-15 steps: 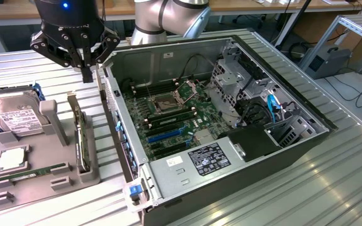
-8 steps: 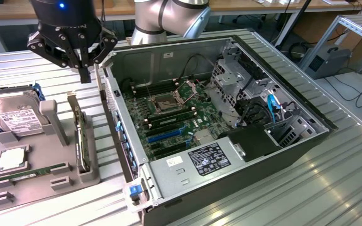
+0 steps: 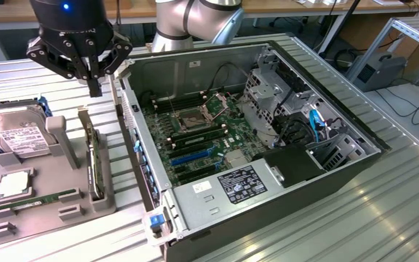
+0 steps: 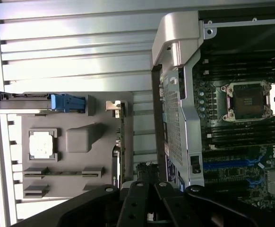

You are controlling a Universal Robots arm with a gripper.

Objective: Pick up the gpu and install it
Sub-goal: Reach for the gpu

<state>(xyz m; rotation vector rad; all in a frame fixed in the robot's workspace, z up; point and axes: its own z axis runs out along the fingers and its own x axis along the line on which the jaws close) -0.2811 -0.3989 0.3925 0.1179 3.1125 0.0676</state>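
Note:
The gpu is a thin dark card with a silver bracket end. It stands on its edge in a slot of the grey holder, at the exterior view's left. In the wrist view the gpu appears edge-on along the side of the holder. My gripper hangs above the far end of the card, between the holder and the open computer case. Its fingers are shut together with nothing between them. Blue expansion slots lie on the motherboard inside the case.
The holder also carries a silver hard drive, a processor chip and a green memory stick. The case's raised side wall stands close beside the gripper. Drive cages and cables crowd the case's far side.

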